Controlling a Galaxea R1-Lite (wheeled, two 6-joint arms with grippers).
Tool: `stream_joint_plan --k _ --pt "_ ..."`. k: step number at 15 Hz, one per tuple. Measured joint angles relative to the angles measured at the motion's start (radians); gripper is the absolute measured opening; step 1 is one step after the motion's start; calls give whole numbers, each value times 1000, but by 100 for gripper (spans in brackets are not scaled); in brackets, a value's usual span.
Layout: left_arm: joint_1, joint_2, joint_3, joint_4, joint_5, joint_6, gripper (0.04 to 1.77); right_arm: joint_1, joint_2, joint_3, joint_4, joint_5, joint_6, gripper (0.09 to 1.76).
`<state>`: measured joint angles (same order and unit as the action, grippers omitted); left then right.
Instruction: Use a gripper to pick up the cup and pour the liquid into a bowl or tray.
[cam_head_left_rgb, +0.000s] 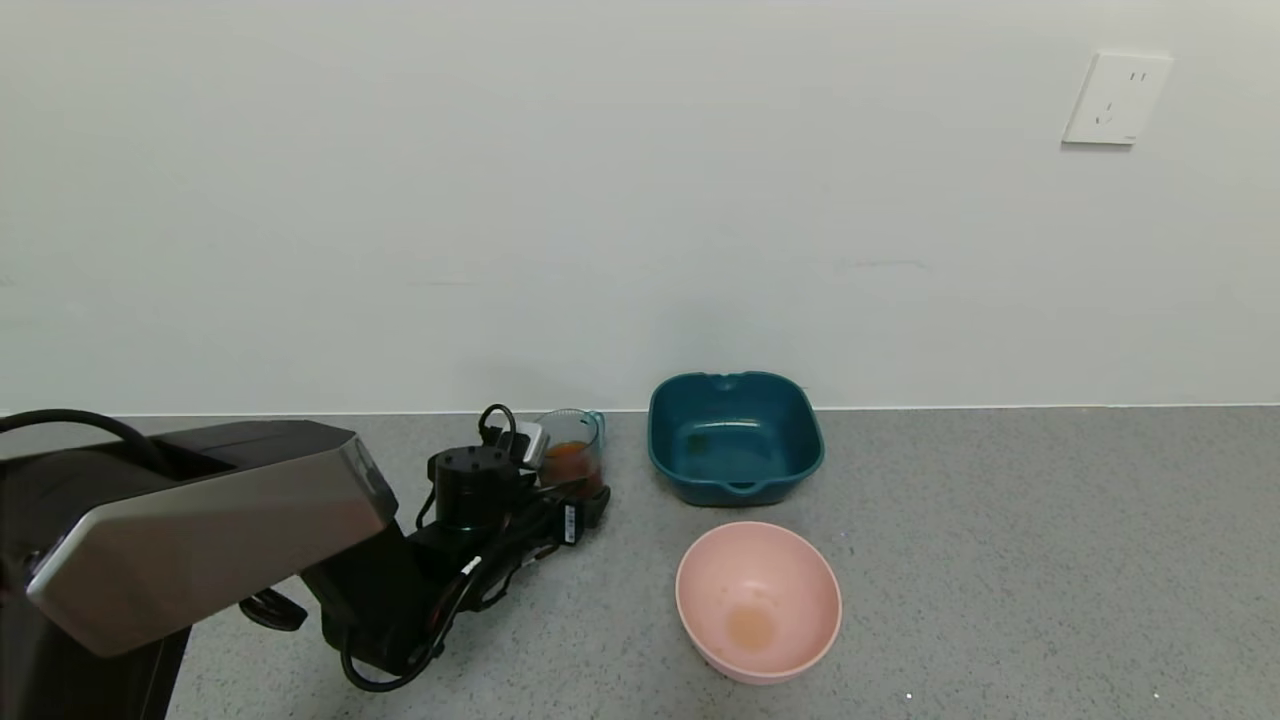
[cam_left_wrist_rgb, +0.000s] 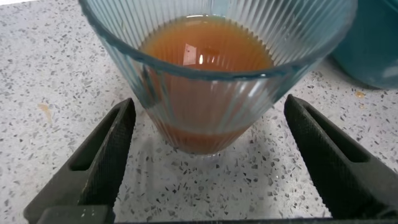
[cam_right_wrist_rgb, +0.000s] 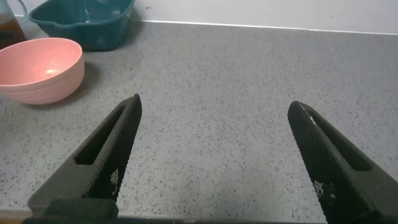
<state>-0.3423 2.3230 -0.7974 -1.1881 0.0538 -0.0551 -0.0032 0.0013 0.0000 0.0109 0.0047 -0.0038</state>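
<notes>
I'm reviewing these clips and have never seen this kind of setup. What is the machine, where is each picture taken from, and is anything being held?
It is a two-armed robot. The wide picture comes from its head, looking down at a grey counter. The other two come from cameras on each wrist, looking out between two black fingers.

The left tool is open, its fingers either side of the cup without touching it, so nothing is held. The cup stands upright with orange-red liquid inside. Nearby sit a pink bowl and a teal basin.

The right tool is also open, over bare counter, apparently idle.
</notes>
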Motion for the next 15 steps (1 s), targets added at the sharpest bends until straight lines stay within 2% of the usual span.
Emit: stream_joint_plan --k 4,7,15 --pt "0 13 -6 -6 0 -1 172 0 0 0 0 0 0 171" --pt "0 26 -10 -70 16 0 172 0 0 0 0 0 0 171" --pt "-1 54 -31 -80 15 -6 172 0 0 0 0 0 0 171"
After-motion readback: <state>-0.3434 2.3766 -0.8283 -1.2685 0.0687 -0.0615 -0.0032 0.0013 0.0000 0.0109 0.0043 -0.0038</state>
